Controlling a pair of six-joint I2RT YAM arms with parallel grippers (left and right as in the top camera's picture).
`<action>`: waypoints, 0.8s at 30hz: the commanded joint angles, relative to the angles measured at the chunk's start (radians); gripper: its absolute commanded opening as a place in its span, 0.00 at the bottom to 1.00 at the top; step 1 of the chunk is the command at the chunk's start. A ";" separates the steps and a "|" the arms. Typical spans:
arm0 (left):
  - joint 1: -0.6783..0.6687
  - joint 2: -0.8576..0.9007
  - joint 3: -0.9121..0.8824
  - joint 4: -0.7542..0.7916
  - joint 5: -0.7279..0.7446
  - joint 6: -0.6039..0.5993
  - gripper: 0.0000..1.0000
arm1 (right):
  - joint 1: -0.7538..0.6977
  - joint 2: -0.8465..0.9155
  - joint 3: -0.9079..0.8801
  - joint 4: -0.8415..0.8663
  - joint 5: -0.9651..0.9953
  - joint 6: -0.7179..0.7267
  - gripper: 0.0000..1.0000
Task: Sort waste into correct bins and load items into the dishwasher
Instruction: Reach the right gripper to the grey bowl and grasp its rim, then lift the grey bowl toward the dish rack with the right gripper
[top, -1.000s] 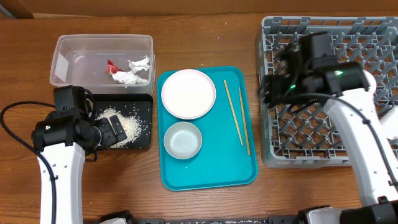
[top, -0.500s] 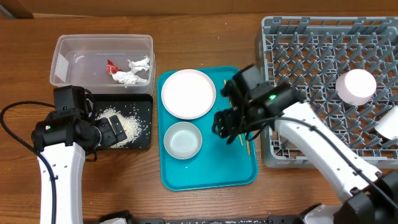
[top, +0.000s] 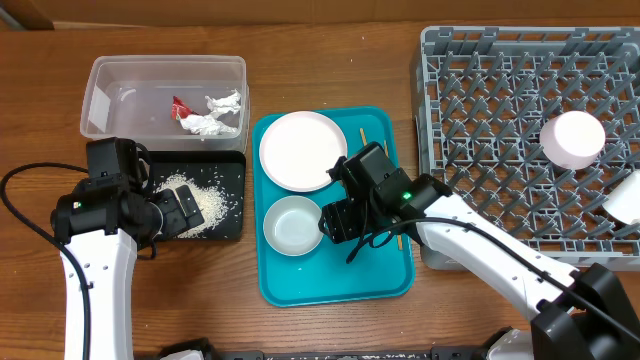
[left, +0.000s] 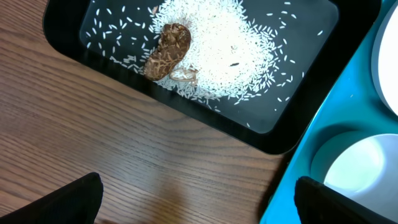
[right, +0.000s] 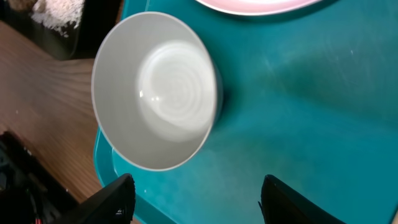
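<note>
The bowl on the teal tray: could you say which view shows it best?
Right wrist: the bowl is whole in view, visibly empty. Overhead shows it small; left wrist catches only part of it at the corner.

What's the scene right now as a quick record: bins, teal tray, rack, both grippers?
clear tub: red wrapper, white tissue
black tray: rice, brown scrap
teal tray: plate, bowl, chopsticks
rack: white dish, second white dish at right edge
left gripper: open, empty, near black tray
right gripper: open, empty, beside bowl
</note>
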 joint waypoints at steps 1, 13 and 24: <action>0.005 0.002 0.006 -0.003 -0.003 0.011 1.00 | 0.004 0.027 -0.012 0.036 0.029 0.060 0.66; 0.005 0.002 0.006 -0.003 -0.003 0.011 1.00 | 0.004 0.146 -0.012 0.093 0.092 0.154 0.44; 0.005 0.002 0.006 -0.003 -0.003 0.011 1.00 | 0.003 0.146 -0.011 0.092 0.093 0.153 0.33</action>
